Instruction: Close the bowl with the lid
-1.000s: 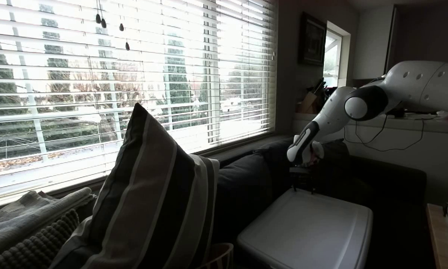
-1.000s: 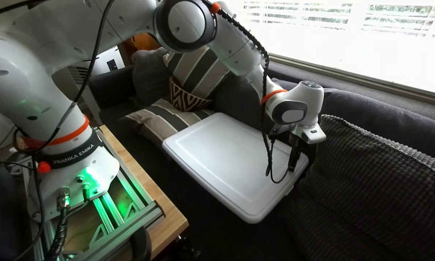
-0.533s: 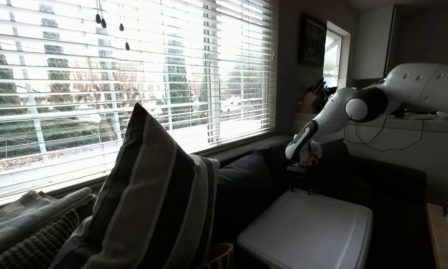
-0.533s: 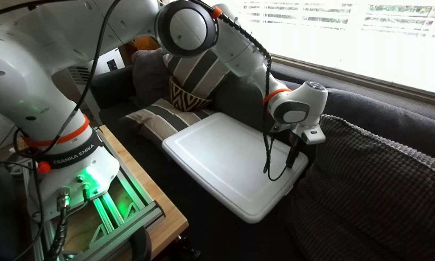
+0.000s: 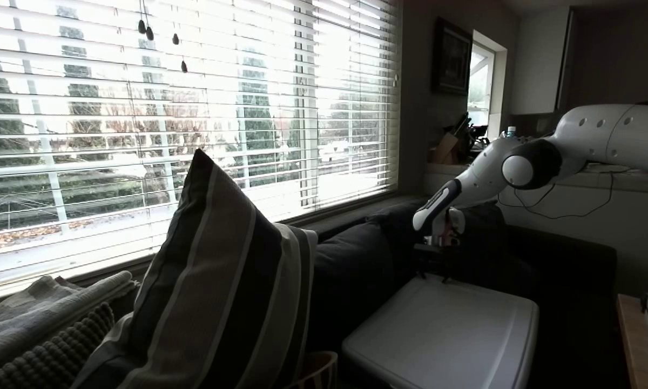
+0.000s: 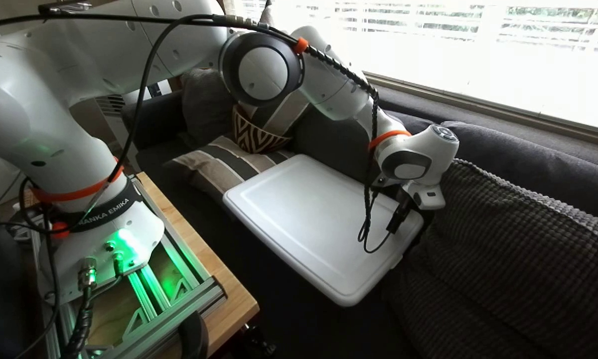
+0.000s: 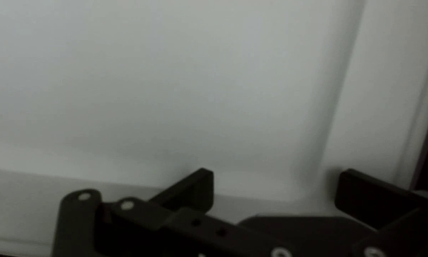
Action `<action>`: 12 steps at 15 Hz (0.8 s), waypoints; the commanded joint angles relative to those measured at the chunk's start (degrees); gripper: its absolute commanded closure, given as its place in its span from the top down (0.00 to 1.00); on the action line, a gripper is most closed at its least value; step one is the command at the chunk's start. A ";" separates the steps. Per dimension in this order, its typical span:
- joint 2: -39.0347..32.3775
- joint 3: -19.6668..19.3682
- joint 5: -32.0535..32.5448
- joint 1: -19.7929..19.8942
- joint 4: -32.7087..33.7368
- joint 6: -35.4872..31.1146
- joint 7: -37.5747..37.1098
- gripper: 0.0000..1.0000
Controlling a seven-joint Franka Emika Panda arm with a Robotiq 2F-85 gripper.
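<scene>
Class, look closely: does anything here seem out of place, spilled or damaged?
The white rectangular plastic lid lies in the seating area of the dark grey fabric sofa, which seems an unusual place; what holds it up is hard to make out. I see no spill or damage.

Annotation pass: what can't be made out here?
What lies under the white lid: covered by it in all views.
Part of the patterned basket: in an exterior view, behind the striped pillow and cut off by the bottom edge.
Whether the tool touches the lid: wrist view blurred; too small, dark in both exterior views.
</scene>
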State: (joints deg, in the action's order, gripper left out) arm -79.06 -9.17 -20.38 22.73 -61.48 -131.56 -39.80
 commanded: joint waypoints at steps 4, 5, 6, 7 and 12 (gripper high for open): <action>-7.37 0.22 0.30 0.32 7.97 3.46 -3.71 1.00; -7.90 -0.20 0.83 0.01 8.54 3.50 -4.07 1.00; -8.61 -0.78 1.47 -0.35 9.26 3.53 -4.62 1.00; -10.43 -2.03 2.09 -0.88 11.26 3.64 -5.96 1.00; -11.27 -3.64 4.75 -1.81 11.70 3.78 -10.35 1.00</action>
State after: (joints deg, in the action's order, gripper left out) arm -84.63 -11.47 -18.03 21.73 -51.86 -125.69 -45.77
